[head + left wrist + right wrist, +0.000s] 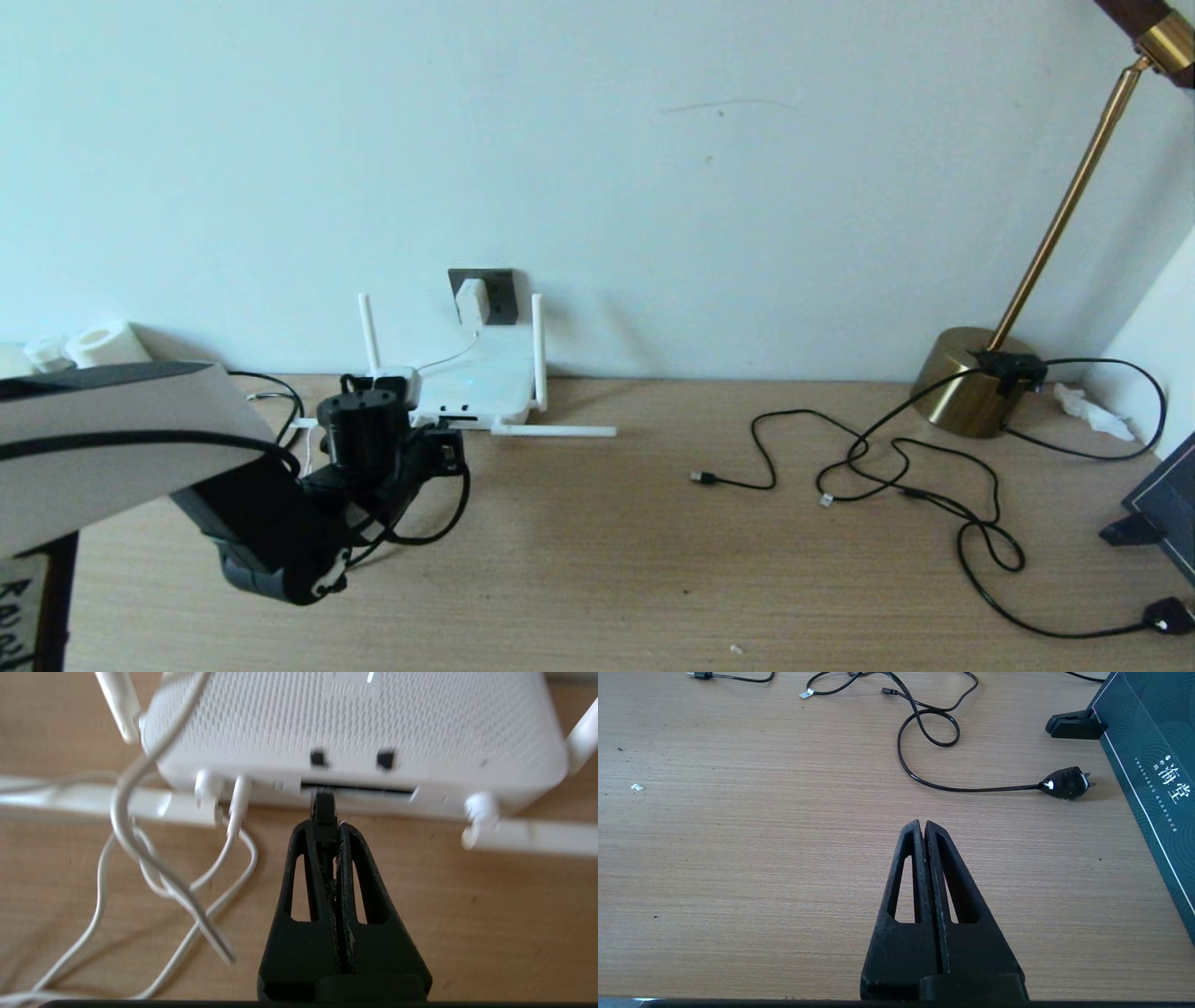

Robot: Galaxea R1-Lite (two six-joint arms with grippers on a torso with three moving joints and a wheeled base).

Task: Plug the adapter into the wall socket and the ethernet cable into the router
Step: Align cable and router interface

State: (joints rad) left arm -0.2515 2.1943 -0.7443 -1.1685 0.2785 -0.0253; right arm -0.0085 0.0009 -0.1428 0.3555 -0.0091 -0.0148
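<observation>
Gripping a black boxy ethernet cable [323, 807] connector at white router [355, 728].

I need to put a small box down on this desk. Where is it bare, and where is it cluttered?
Bare wood runs between the router and the loose black cords, and along the near edge. Crowded: white cord and left gripper at the router's front, cords by the brass lamp base.

Matt wood-grain table [597, 560], perforated white plastic router [355, 723], shiny brass lamp base [966, 392].
</observation>
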